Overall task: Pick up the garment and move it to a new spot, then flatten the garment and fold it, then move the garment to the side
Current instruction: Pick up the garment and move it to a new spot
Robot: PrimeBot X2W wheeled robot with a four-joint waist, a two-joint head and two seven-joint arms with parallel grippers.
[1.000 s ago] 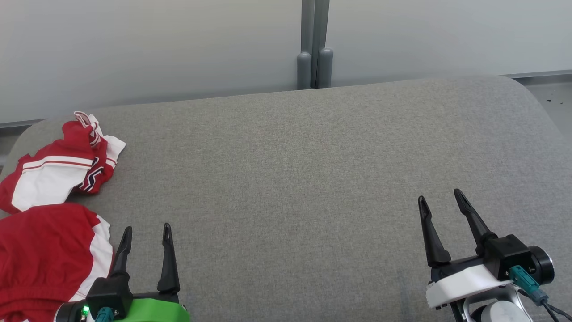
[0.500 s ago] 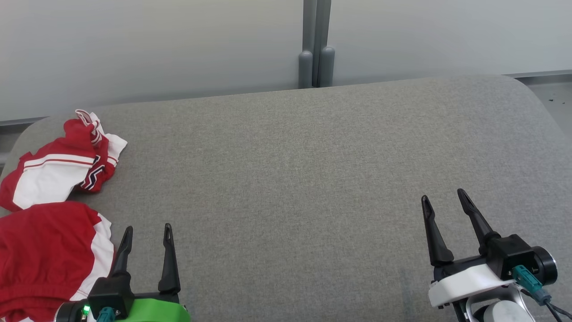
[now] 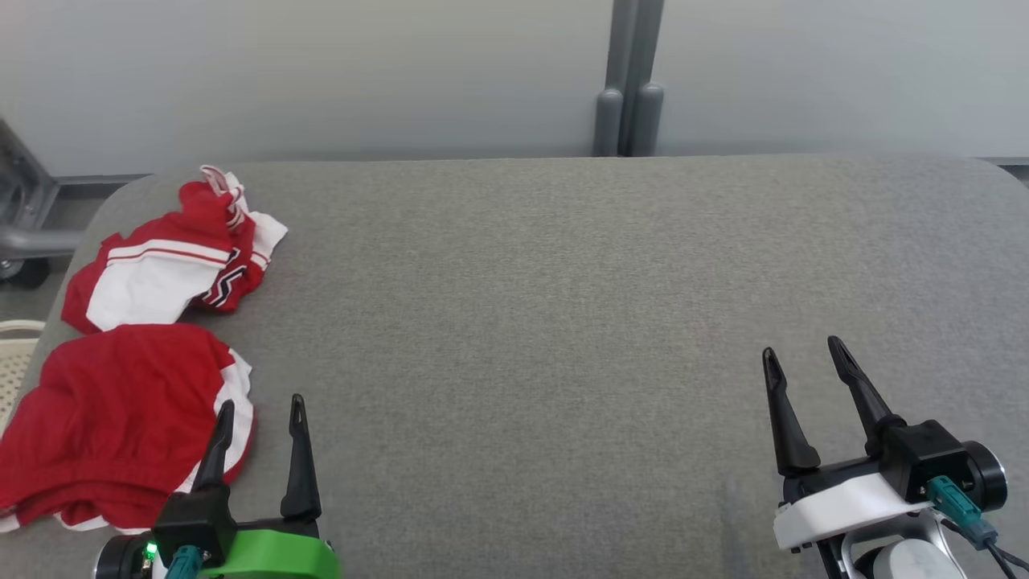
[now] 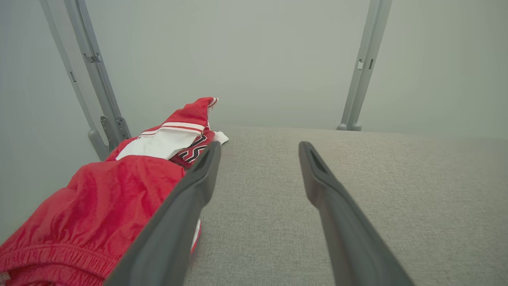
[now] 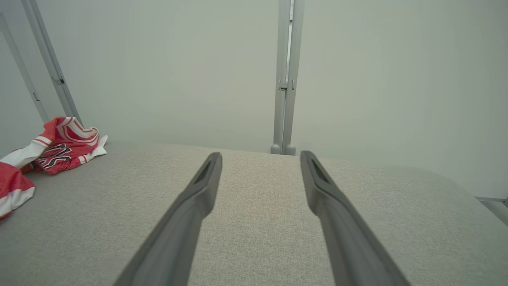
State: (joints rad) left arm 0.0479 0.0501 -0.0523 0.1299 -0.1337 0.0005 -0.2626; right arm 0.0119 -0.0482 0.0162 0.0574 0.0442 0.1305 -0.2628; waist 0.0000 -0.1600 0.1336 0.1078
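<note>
A: Two lay at the bench's (image 3: 563, 322) left end: near garment (image 3: 112, 410), far garment (image 3: 153, 281). Fingers?
B: Spread on left gripper (image 3: 262, 402), which sat just beside near garment — right gripper (image 3: 801, 346) spread too.

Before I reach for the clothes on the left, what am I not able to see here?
Near red garment: in the left wrist view a left gripper finger hides its right edge, and the frame bottom cuts its waistband.
Far red-and-white garment: crumpled, type unclear; the near garment covers its lower part in that view.
Pale perforated object: head view, cut by the left edge.
</note>
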